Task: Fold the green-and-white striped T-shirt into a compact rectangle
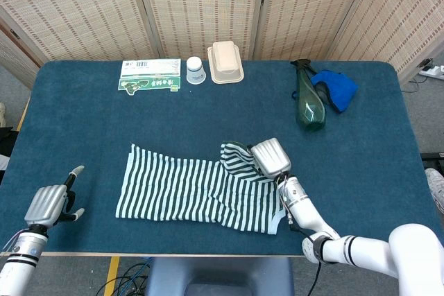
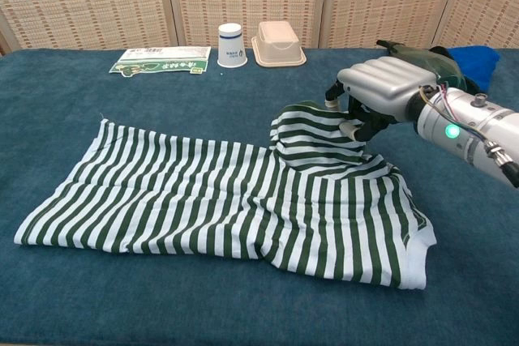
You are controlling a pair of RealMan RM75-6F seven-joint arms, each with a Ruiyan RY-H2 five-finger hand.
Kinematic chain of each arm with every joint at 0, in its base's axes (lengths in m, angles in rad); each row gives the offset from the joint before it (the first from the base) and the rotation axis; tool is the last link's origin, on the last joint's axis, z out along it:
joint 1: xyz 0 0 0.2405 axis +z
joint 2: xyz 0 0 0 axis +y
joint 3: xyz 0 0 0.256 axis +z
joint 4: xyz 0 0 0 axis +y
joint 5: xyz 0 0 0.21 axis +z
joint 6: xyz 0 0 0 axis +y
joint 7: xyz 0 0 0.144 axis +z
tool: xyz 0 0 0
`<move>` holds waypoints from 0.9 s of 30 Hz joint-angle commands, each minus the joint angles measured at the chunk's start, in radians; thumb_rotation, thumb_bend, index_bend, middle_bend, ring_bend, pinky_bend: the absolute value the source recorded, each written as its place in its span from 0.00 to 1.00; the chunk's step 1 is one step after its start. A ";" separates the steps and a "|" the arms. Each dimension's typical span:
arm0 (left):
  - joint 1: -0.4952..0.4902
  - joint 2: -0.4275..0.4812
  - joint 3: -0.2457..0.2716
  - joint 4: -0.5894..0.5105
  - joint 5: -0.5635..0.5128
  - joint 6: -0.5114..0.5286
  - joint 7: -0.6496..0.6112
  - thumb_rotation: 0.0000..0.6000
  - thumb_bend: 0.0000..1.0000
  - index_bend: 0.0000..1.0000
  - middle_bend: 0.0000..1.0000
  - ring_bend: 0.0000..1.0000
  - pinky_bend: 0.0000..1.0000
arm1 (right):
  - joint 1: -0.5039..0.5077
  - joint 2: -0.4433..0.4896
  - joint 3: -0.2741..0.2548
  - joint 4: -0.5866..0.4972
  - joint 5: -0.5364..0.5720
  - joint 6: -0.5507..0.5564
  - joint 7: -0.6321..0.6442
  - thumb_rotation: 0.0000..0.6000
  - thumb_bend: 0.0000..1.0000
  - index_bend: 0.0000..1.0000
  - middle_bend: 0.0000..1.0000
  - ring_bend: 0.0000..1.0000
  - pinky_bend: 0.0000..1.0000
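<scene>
Right hand (image 2: 375,91) apparently pinches the striped T-shirt's (image 2: 211,192) raised sleeve.

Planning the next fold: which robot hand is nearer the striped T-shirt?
Right. The right robot hand grips the raised sleeve of the striped T-shirt; the left robot hand rests apart, off the shirt's far end near the table edge.

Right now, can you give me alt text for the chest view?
The right hand grips a raised fold of the green-and-white striped T-shirt, which lies spread on the blue table. A paper cup, tan container and printed packet sit behind.
</scene>
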 commanded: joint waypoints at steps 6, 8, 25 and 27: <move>0.001 0.004 0.003 -0.004 -0.002 -0.002 0.004 1.00 0.25 0.00 0.84 0.82 0.93 | -0.043 0.053 -0.072 -0.065 -0.138 0.039 -0.009 1.00 0.50 0.59 0.92 0.97 1.00; 0.001 0.004 0.003 -0.006 -0.001 -0.002 0.006 1.00 0.25 0.00 0.84 0.82 0.93 | -0.049 0.061 -0.084 -0.077 -0.164 0.042 -0.010 1.00 0.50 0.59 0.92 0.97 1.00; 0.002 0.007 0.013 -0.016 0.002 -0.008 0.013 1.00 0.25 0.00 0.84 0.82 0.93 | -0.083 0.146 -0.184 -0.150 -0.339 0.008 -0.109 1.00 0.50 0.59 0.93 0.97 1.00; 0.001 0.006 0.013 -0.016 0.001 -0.010 0.015 1.00 0.25 0.00 0.84 0.83 0.93 | -0.088 0.147 -0.184 -0.148 -0.332 -0.002 -0.123 1.00 0.49 0.59 0.93 0.97 1.00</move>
